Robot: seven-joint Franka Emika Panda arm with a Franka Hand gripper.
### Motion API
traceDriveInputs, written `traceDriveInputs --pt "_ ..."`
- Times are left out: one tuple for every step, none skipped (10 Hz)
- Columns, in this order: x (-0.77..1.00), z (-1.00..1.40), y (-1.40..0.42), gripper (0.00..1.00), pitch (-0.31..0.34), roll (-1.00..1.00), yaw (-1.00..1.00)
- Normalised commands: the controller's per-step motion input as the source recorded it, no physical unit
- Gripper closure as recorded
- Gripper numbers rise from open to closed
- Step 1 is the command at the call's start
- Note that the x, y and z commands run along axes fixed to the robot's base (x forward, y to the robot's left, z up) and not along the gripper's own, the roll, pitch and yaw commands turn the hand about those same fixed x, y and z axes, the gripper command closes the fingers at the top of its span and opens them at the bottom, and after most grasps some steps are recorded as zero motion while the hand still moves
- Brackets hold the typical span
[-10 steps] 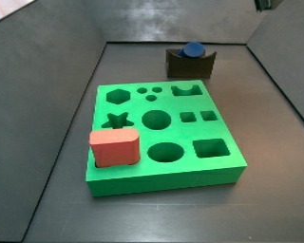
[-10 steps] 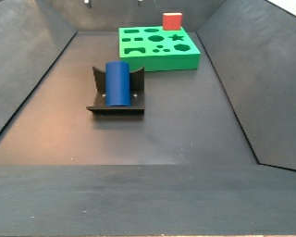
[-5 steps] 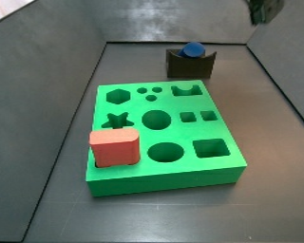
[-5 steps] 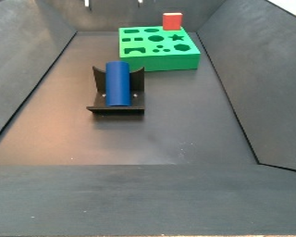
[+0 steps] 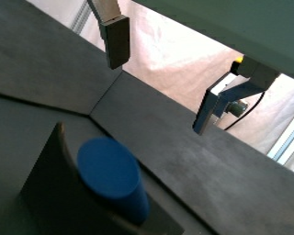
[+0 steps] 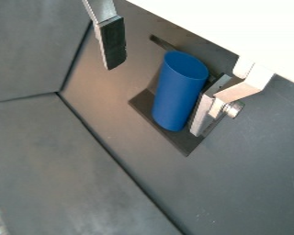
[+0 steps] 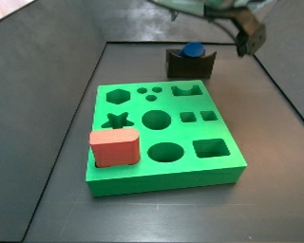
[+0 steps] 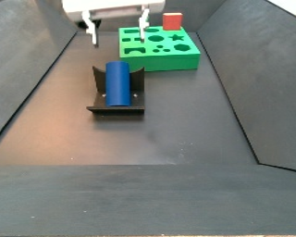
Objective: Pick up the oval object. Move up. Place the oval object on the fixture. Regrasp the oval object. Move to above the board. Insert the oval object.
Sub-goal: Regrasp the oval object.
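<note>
Dark grey floor and walls show in both wrist views: the gripper (image 6: 160, 83) hangs over the blue peg (image 6: 178, 90), jaws spread, nothing between them. In both side views the peg (image 8: 118, 82) lies in the fixture (image 8: 115, 105), apart from the green board (image 7: 163, 136) carrying a red block (image 7: 114, 148).

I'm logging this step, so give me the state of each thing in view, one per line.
Gripper: open, empty, above the fixture, between it and the board.
Blue peg: lying in the fixture's notch, not gripped.
Fixture: on the floor, holding the peg.
Green board: holes empty but for the one with the red block.
Red block: on the board's corner.
</note>
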Motion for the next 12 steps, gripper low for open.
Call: traceDriveInputs --pt "0.1 -1.0 0.03 0.0 -0.027 0.09 0.12" --pt "0.11 -1.0 0.03 0.0 -0.051 0.09 0.1" --pt "0.12 -1.0 0.02 0.0 -0.063 0.08 0.08" --pt "0.12 -0.97 0.02 0.0 -0.067 0.08 0.06" --pt "0.11 -0.82 0.01 0.0 -0.068 0.07 0.04" --pt "0.09 -0.63 0.01 0.0 -0.065 0.07 0.02" --pt "0.08 -0.48 0.0 0.0 -0.058 0.07 0.01" --pt "0.07 -0.39 0.0 0.0 -0.056 0.07 0.0" --pt "0.06 -0.21 0.0 0.0 -0.037 0.06 0.0" --pt "0.02 -0.17 -0.01 0.0 -0.032 0.05 -0.01" --pt "0.02 -0.17 -0.01 0.0 -0.032 0.05 -0.01" --pt "0.02 -0.17 -0.01 0.0 -0.032 0.05 -0.01"
